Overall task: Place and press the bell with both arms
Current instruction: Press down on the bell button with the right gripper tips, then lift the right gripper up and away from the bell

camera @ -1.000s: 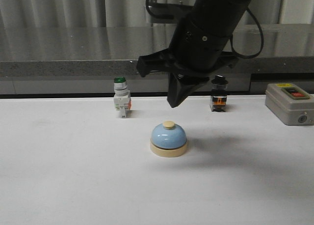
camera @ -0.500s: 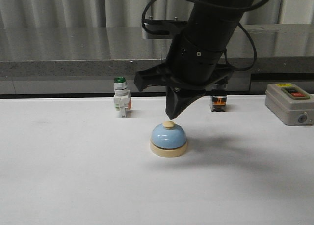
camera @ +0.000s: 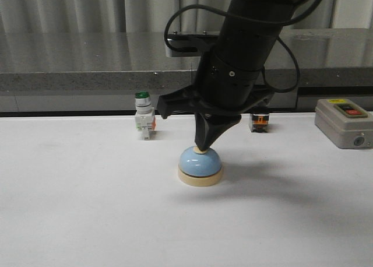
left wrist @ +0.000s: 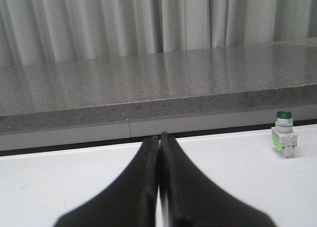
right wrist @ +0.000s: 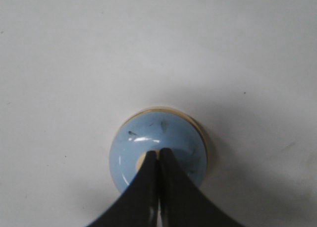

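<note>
left of the bell [camera: 200, 164]: green-capped push-button switch [camera: 144, 122], upright on the white table [camera: 81, 208], set back toward the grey counter ledge [camera: 87, 80]. same switch [left wrist: 285, 141] in the left wrist view, beyond and to one side of the left gripper [left wrist: 159, 152], whose two black fingers lie pressed flat together with no gap, nothing between them, over bare table. at centre: bell sitting upright on its cream base in the middle of the table, blue dome intact, well apart from everything else. directly above the bell: right gripper [camera: 201, 147], pointing down at a slant from the bulky black arm [camera: 245, 51], fingers closed tip to tip into a single wedge, tip touching the cream knob on the dome's crown. confirmed from the right wrist view: closed fingertips [right wrist: 159, 155] meeting on the knob of the bell [right wrist: 158, 138], only a sliver of cream visible beside them, nothing gripped. right of the bell and behind it: small black-and-orange switch [camera: 259, 122], partly hidden by the arm. far right of the bell: grey box [camera: 344, 123] with a red and a black button on top, near the table edge.
</note>
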`<state>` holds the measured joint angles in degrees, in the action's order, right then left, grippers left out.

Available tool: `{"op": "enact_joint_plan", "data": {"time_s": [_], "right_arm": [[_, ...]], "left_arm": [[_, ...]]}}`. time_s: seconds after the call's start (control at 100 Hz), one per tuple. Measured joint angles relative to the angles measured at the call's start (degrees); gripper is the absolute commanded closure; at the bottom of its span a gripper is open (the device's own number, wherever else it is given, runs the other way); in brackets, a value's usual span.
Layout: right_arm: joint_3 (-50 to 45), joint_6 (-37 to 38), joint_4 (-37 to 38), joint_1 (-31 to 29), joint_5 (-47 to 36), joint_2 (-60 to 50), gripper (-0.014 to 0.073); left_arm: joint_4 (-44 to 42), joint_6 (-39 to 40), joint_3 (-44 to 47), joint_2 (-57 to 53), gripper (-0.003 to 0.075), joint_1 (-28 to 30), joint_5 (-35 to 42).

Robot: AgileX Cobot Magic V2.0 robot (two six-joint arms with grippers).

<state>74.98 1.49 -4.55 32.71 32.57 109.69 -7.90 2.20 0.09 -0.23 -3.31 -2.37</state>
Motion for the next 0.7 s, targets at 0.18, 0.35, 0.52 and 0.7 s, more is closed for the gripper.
{"op": "enact_joint_plan", "data": {"time_s": [0.18,0.35,0.52,0.7], "right_arm": [[0.0,0.0,0.15,0.0,1.02,-3.53,0.0654],[0.0,0.0,1.79,-0.5,1.25,-9.94,0.0654],[-1.24,0.0,3.86,-3.1,1.56,-16.52,0.0654],[-5.52,0.0,4.55,-8.53,1.64,-25.16,0.0654]], "left_arm": [[0.0,0.0,0.0,0.0,0.074,0.0,0.0],[0.0,0.0,0.0,0.0,0.074,0.0,0.0],[0.0,0.0,0.0,0.0,0.074,0.0,0.0],[0.0,0.0,0.0,0.0,0.074,0.0,0.0]]}}
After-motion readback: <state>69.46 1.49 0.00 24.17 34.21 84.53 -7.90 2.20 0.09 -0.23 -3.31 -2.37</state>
